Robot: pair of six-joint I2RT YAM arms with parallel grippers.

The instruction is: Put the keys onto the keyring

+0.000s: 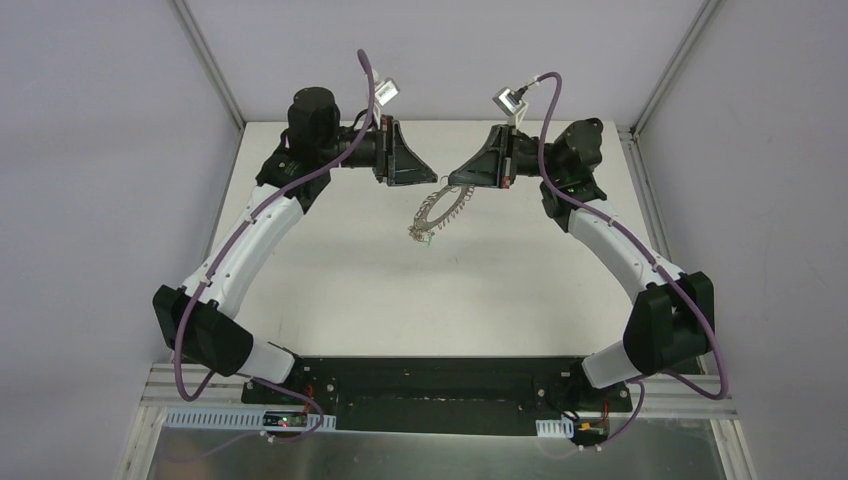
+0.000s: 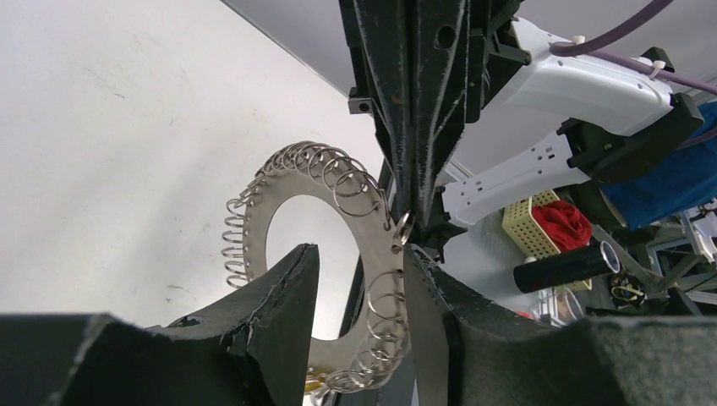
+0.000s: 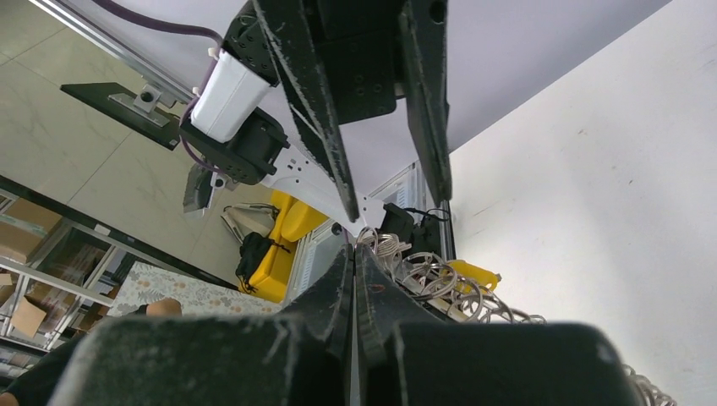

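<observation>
Top external — right arm (image 1: 610, 240) aloft, jaws tight on keyring (image 1: 432, 218)

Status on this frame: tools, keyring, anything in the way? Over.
Right tool shut on keyring, holding it up off the table. Left tool part open, just short of its band. Nothing seen in the way.

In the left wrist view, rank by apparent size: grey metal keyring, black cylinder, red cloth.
1. grey metal keyring, largest, though nearest the camera.
2. black cylinder in the background.
3. red cloth in the yellow basket, only slightly smaller.
</observation>
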